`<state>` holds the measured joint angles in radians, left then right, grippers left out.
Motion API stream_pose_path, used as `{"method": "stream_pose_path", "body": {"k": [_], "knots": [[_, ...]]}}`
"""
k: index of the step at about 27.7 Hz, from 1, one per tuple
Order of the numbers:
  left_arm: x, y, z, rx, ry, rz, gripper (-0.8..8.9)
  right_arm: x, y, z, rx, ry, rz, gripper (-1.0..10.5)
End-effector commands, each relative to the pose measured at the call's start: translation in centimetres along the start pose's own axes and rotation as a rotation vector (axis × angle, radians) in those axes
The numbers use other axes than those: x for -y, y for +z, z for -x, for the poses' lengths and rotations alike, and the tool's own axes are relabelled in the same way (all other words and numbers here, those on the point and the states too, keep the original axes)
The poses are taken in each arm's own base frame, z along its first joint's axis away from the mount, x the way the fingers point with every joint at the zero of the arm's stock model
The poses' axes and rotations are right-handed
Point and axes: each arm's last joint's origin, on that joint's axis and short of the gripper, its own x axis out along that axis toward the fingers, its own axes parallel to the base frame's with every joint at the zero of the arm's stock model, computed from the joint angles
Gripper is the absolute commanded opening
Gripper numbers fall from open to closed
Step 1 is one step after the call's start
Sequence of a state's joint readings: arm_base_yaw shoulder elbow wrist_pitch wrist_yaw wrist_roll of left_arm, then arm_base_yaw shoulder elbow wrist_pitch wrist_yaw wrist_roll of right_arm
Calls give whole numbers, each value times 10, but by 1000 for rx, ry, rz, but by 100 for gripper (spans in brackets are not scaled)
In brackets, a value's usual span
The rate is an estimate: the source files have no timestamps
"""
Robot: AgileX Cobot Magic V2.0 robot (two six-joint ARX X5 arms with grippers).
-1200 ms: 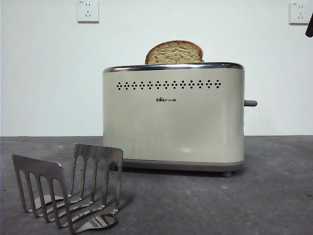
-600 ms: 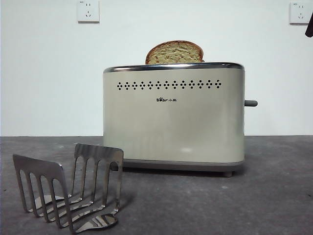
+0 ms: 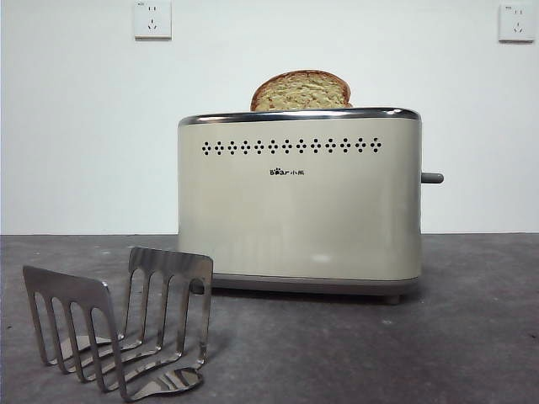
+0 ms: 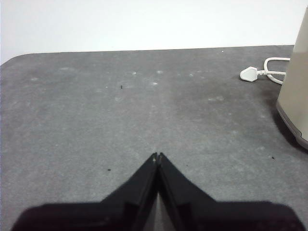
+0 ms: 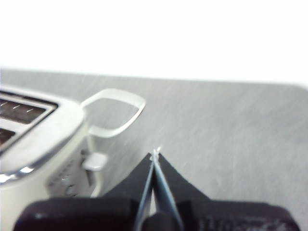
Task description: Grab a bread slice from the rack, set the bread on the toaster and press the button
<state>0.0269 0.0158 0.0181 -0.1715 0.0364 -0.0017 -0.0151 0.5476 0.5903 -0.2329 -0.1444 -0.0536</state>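
The slice of bread (image 3: 300, 91) stands in the top slot of the toaster (image 3: 299, 202), its rounded top sticking out. The grey button (image 3: 432, 178) juts from the toaster's right end. The steel rack (image 3: 118, 332) at the front left holds no bread. Neither gripper shows in the front view. My left gripper (image 4: 157, 155) is shut and empty over bare table, with the toaster's side (image 4: 296, 96) beside it. My right gripper (image 5: 155, 154) is shut and empty, above and beside the toaster's end (image 5: 38, 139), near the button (image 5: 95, 161); that view is blurred.
Two white wall sockets (image 3: 152, 18) (image 3: 516, 22) sit high on the back wall. A white plug (image 4: 250, 73) and its cable lie on the grey table behind the toaster. A pale cable loop (image 5: 115, 113) lies by the toaster's end.
The black arm tip at the front view's top right corner has gone out of view. The bread, toaster and rack have not moved.
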Motion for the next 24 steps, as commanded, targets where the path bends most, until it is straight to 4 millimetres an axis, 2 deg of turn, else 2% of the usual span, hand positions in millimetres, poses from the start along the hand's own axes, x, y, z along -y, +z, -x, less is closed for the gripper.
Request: {"method": "stream_pose_path", "body": {"k": [1, 3, 8, 17, 24], "knots": [[0, -3, -1, -4, 2, 8, -4, -3, -54, 5, 97, -15, 17, 0], [0, -3, -1, -4, 2, 8, -3, -4, -84, 9, 146, -67, 29, 0], [0, -3, -1, -4, 2, 8, -3, -4, -115, 7, 124, -118, -5, 0], [0, -3, -1, -4, 2, 8, -3, -3, -139, 6, 79, -177, -21, 0], [0, -3, -1, -6, 2, 8, -3, -2, -147, 9, 5, -250, -25, 0]]}}
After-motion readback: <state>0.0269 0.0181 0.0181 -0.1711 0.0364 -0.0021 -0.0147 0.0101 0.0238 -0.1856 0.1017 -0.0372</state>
